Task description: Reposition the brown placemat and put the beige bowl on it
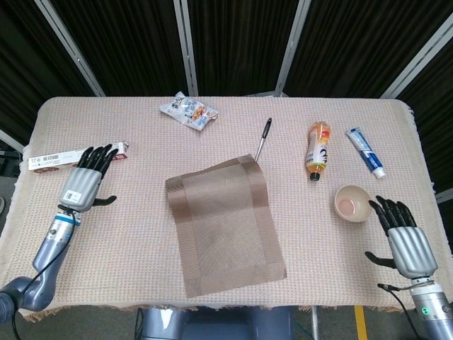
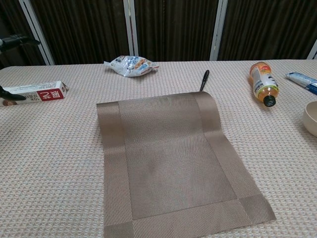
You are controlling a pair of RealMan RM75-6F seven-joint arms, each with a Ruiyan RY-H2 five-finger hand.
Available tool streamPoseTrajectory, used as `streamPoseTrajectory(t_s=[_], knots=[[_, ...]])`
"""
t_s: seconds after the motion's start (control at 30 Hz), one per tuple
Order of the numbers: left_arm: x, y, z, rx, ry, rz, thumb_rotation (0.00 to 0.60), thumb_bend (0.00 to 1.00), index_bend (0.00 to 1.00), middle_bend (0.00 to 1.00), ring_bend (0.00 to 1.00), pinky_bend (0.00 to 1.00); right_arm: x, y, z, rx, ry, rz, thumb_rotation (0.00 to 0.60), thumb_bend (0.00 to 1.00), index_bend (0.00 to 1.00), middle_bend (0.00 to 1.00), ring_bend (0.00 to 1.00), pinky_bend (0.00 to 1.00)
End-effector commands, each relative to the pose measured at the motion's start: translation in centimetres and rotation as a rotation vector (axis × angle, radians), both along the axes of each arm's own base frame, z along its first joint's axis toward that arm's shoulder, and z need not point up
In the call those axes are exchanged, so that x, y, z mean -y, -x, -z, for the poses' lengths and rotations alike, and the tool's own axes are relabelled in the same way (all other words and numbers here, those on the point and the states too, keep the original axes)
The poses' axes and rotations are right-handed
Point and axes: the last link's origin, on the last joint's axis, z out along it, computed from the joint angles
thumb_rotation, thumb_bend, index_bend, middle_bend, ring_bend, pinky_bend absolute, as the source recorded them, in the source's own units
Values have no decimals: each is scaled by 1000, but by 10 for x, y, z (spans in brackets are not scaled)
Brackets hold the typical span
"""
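Nearest the robot, the right hand (image 1: 406,239) hovers at the table's front right corner, back up, fingers spread and pointing away, holding nothing and touching nothing. Just ahead of its fingertips sits the one beige bowl (image 1: 353,202), upright on the cloth, apart from the mat.

The one brown mat (image 1: 225,224) lies unrolled mid-table, slightly skewed. Its far right corner rides up over the bowl end of a ladle, whose black handle (image 1: 263,136) sticks out beyond it. No hand touches the mat.

On the left, the left hand (image 1: 83,185) is held low over the table, back up, fingers straight and fanned, thumb out to the side, empty. Its forearm runs back toward the front left edge. Its fingertips reach the near side of one long box (image 1: 76,156); they are above it, not touching.

Farther right lie one bottle (image 1: 318,151) on its side and one tube (image 1: 366,152). Farthest back is one snack bag (image 1: 188,111).
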Motion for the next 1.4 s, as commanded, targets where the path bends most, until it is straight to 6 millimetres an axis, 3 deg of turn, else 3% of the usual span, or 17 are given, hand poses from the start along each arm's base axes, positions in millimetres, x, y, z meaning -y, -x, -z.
streamPoseTrajectory(t_s=[0.03,0.33,0.57,0.97,1.4], knots=[[30,4,-34,-10,-90,-11,600,0,0,0,0,0,2,-12,17,-12,-119,-71,600,0,0,0,0,0],[84,5,-68,-42,-153,-79,600,0,0,0,0,0,11,-47,63,-91,-357,-315,600,13,85,0,0,0],[101,4,-77,-42,-191,-100,600,0,0,0,0,0,12,-62,101,-149,-452,-431,600,60,135,0,0,0],[102,8,-75,-51,-169,-122,600,0,0,0,0,0,14,-73,152,-231,-501,-542,600,81,174,0,0,0],[101,8,-74,-51,-160,-128,600,0,0,0,0,0,9,-72,171,-252,-511,-567,600,80,175,0,0,0]])
